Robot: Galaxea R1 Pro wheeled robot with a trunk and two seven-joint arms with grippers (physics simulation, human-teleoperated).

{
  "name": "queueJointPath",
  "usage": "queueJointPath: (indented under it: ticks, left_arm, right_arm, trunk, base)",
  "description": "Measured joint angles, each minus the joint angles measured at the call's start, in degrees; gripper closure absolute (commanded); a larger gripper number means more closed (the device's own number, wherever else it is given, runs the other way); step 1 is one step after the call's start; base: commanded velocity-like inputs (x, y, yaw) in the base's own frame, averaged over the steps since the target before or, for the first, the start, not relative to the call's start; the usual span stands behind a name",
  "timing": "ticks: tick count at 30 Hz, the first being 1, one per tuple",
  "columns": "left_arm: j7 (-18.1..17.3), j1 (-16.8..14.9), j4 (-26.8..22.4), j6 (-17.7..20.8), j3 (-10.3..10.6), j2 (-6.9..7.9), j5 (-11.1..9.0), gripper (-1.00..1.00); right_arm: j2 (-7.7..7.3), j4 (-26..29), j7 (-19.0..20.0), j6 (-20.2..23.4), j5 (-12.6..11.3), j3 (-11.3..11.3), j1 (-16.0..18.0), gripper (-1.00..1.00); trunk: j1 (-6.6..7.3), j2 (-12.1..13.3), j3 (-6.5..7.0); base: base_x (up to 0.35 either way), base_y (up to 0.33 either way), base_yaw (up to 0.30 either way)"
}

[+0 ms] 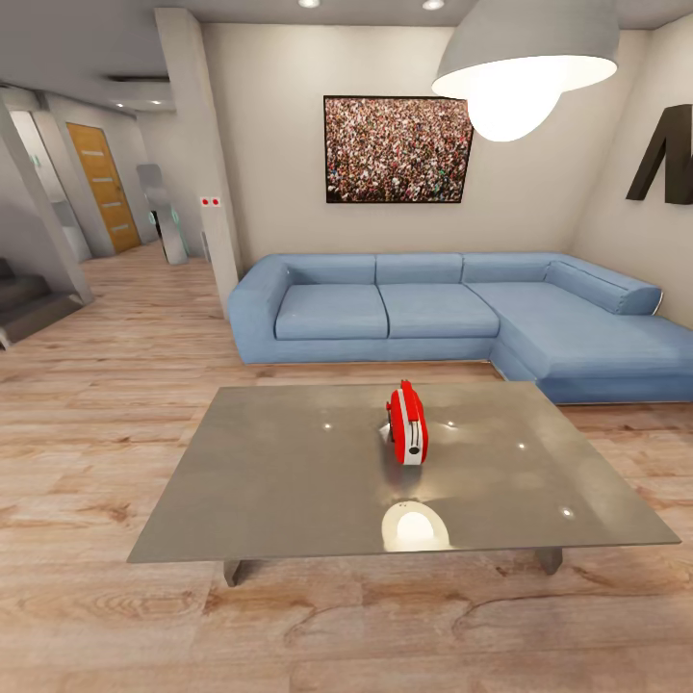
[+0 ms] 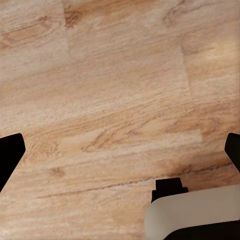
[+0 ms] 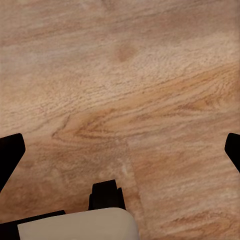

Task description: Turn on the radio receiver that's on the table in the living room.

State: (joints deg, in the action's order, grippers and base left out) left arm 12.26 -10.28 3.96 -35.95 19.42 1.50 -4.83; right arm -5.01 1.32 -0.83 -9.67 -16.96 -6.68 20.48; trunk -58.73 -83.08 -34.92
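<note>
Your left gripper [image 2: 120, 155]: black fingertips spread wide apart, nothing between, light wood plank floor [image 2: 110, 75] beneath. Same deal with right gripper [image 3: 120, 155], fingers splayed over floor, pinching nothing. Small bright red radio receiver with white end panel [image 1: 407, 424] sits upright on big low table with glossy grey reflective top [image 1: 269, 472], right of centre, toward far edge. Blue corner sofa [image 1: 433, 308] behind table, grey dome lamp [image 1: 525, 58] overhead, crowd picture [image 1: 397, 149] on white wall.

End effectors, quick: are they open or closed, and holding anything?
Left end effector: open, holding nothing, above the wood floor.
Right end effector: open, holding nothing.
</note>
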Motion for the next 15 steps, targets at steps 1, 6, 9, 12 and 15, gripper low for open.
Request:
queueJointPath:
  ticks: [1,6,9,12,15]
  left_arm:
    - [0.0,0.0,0.0,0.0,0.0,0.01,0.0,-1.0]
    - [-0.02,0.0,0.0,0.0,0.0,0.04,0.0,-1.0]
    - [-0.02,0.0,0.0,0.0,0.0,0.02,0.0,-1.0]
    - [0.03,0.0,0.0,0.0,0.0,0.02,0.0,-1.0]
    - [-0.01,0.0,0.0,0.0,0.0,0.01,0.0,-1.0]
  right_arm:
    - [0.0,0.0,0.0,0.0,0.0,0.0,0.0,-1.0]
    - [0.0,0.0,-0.02,0.0,0.0,0.0,0.0,-1.0]
    - [0.0,0.0,0.02,0.0,0.0,0.0,0.0,-1.0]
    - [0.0,0.0,0.01,0.0,0.0,0.0,0.0,-1.0]
    - [0.0,0.0,-0.01,0.0,0.0,0.0,0.0,-1.0]
  trunk:
    - [0.0,0.0,0.0]
    - [0.0,0.0,0.0]
    - [0.0,0.0,0.0]
    - [0.0,0.0,0.0]
    - [0.0,0.0,0.0]
  base:
    - [0.0,0.0,0.0]
    - [0.0,0.0,0.0]
    - [0.0,0.0,0.0]
    - [0.0,0.0,0.0]
    - [0.0,0.0,0.0]
